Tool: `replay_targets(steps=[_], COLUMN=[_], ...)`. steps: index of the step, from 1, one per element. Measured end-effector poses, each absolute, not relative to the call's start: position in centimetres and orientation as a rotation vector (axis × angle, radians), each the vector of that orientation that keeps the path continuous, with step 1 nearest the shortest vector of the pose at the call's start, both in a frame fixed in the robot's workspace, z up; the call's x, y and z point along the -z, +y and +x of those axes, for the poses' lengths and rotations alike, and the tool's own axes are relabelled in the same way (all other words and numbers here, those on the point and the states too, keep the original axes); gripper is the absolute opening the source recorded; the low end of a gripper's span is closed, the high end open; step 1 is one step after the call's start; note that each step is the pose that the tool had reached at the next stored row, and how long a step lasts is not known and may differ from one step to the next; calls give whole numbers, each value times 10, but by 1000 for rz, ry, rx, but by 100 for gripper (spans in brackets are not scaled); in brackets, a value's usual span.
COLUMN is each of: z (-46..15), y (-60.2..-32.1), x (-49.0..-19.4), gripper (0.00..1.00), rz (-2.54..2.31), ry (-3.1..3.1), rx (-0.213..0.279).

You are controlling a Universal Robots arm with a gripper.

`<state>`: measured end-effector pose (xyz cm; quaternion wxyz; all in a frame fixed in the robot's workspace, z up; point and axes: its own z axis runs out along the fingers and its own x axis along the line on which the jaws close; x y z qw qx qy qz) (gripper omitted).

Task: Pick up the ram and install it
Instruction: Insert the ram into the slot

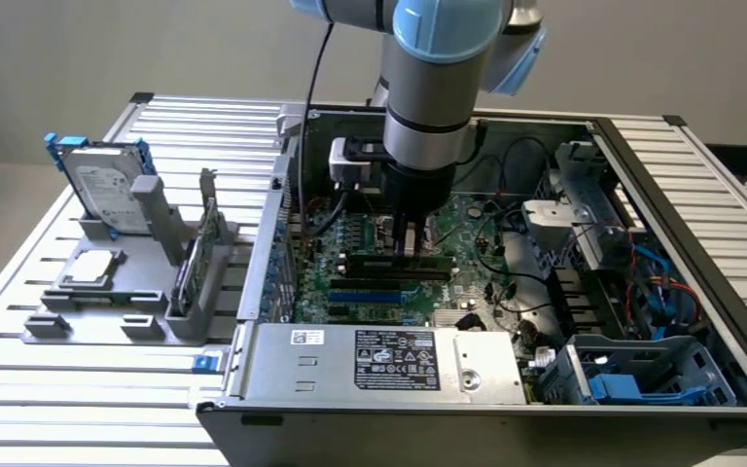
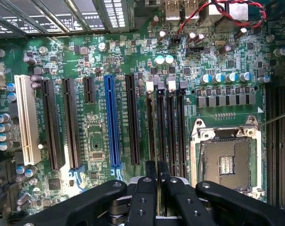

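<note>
Now my gripper pinched tight on the thin ram, ram standing edge-down over a slot, green motherboard below, inside the computer case

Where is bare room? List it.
Bare table slats in front of the grey holder, and beyond the case at the exterior view's right. Crowded: inside the case, around the claw gripping the ram.
</note>
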<state>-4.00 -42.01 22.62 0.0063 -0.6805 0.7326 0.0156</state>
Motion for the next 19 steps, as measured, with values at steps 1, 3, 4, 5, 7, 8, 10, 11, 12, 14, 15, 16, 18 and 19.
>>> replay_targets(steps=[1,3,4,5,7,8,10,11,12,14,15,16,18,19], z=[-40,-40,-40,-40,-40,-40,-40,-40,-40,-40,-40,-40,-40,-40], y=[-420,-420,-420,-420,-420,-420,-420,-420,-420,-420,-420,-420,-420,-420], x=[-226,-225,-224,-223,-223,-223,-223,-223,-223,-223,-224,-225,-226,-226], gripper=[13,13,13,13,13,13,13,13,13,13,13,13,13,13], rz=[-2129,-2129,-2129,-2129,-2129,-2129,-2129,-2129,-2129,-2129,-2129,-2129,-2129,-2129], ry=[2292,2292,2292,2292,2292,2292,2292,2292,2292,2292,2292,2292,2292,2292], rx=[-49,-49,-49,-49,-49,-49,-49,-49,-49,-49,-49,-49,-49,-49])
